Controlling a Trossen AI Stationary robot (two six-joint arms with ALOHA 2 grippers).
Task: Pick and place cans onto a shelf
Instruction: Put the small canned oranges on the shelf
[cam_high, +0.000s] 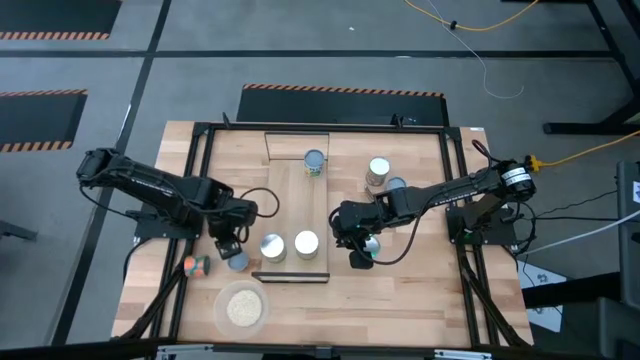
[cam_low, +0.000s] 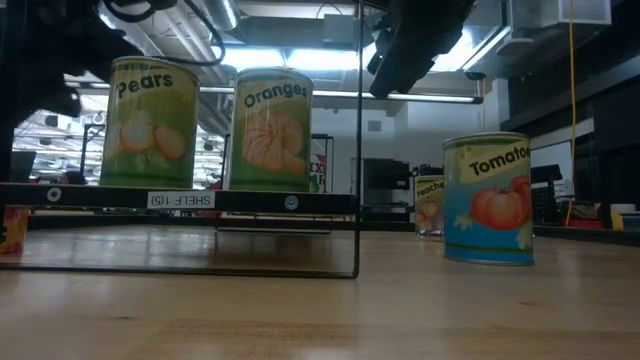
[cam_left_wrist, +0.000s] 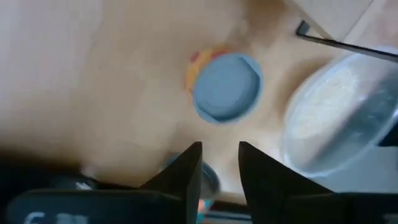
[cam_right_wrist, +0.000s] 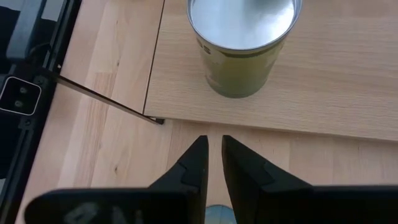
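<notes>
"Judging from above, what was the left pincer (cam_left_wrist: 219, 148) after?" asked the first.

"The short metal can with the blue-grey top (cam_high: 237, 260), which stood on the tabletop (cam_high: 400, 300) just beside the near end of the long pale-wood shelf (cam_high: 290, 195). The pincer hung over it with its fingers parted, gripping nothing. I judged it should spread wider than the lid, centre itself and come straight down. The small multicoloured object (cam_high: 196, 265) and the round dish of beige grains (cam_high: 217, 308) sat close by."

"And the right pincer (cam_right_wrist: 213, 139)?"

"Almost closed and empty, off the shelf's other long edge, facing the white-topped green can (cam_right_wrist: 241, 37) on the board."

"The surroundings?"

"A light wooden tabletop in a dark frame, with grey floor, striped mats and a yellow cable (cam_high: 590, 150) beyond."
</notes>
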